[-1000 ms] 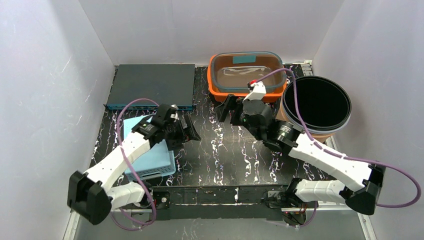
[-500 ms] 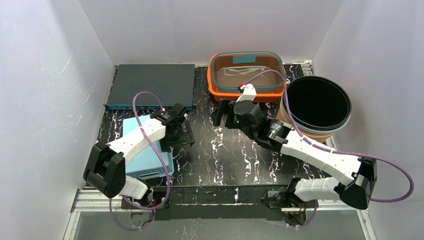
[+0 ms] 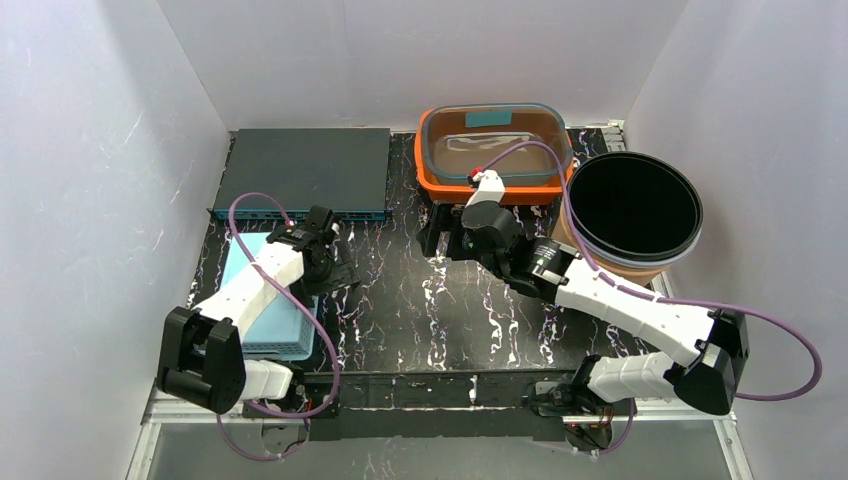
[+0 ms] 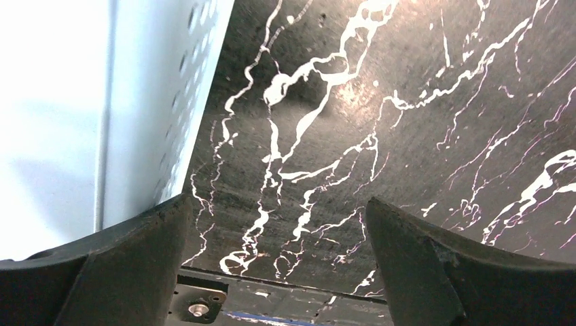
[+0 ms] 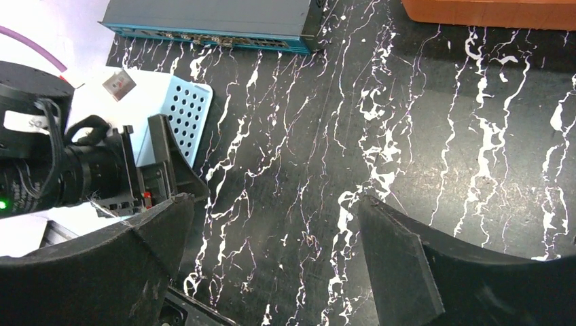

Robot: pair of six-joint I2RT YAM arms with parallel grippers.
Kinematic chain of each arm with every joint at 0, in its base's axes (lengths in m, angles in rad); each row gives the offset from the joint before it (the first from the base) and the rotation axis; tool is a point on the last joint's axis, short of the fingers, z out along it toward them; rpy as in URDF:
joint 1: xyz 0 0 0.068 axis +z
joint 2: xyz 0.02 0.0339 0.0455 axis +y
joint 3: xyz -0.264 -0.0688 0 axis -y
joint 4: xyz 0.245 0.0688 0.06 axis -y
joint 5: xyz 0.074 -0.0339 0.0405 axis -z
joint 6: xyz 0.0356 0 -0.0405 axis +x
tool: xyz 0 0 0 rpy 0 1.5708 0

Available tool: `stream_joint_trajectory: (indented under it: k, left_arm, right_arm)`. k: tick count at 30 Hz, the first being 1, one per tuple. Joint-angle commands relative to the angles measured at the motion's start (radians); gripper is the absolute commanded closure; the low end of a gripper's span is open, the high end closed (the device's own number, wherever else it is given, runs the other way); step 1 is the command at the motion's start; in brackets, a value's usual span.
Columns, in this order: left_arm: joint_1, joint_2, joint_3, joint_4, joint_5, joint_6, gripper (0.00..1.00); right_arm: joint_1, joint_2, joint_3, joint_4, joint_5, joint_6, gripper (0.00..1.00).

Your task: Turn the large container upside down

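Two grippers hang over the black marbled table point(image 3: 420, 310), each with its jaws spread wide and nothing between them. The left gripper point(image 3: 342, 270) is just beside the light blue container point(image 3: 285, 330), touching its perforated wall. That container sits at the near left with a flat, solid face upward. A small grey tag point(image 5: 119, 83) on it cannot be read. The right gripper point(image 3: 445, 238) hovers mid-table. Farther right stands a round bin point(image 3: 632, 205) with a dark interior. At the back is an orange container point(image 3: 495, 145) under a clear lid with a teal patch point(image 3: 489, 119), no text legible, and a flat dark box point(image 3: 300, 165).
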Motion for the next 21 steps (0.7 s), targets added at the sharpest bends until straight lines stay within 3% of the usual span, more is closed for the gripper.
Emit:
stream_joint_trajectory:
  k: [1, 9, 14, 21]
  left_arm:
    - [0.061, -0.048, -0.014, -0.028, 0.004, 0.045, 0.02]
    - [0.093, 0.008, 0.027, 0.010, 0.005, 0.050, 0.02]
    - [0.210, 0.044, 0.011, 0.079, 0.097, 0.080, 0.02]
    - [0.269, 0.022, 0.007, 0.076, 0.080, 0.130, 0.03]
  right_arm:
    - [0.005, 0.004, 0.037, 0.015, -0.012, -0.016, 0.01]
    - [0.004, 0.016, 0.047, 0.011, -0.026, -0.017, 0.01]
    - [0.005, 0.016, 0.058, -0.007, -0.017, -0.028, 0.01]
    - [0.004, 0.010, 0.055, -0.013, -0.004, -0.038, 0.01]
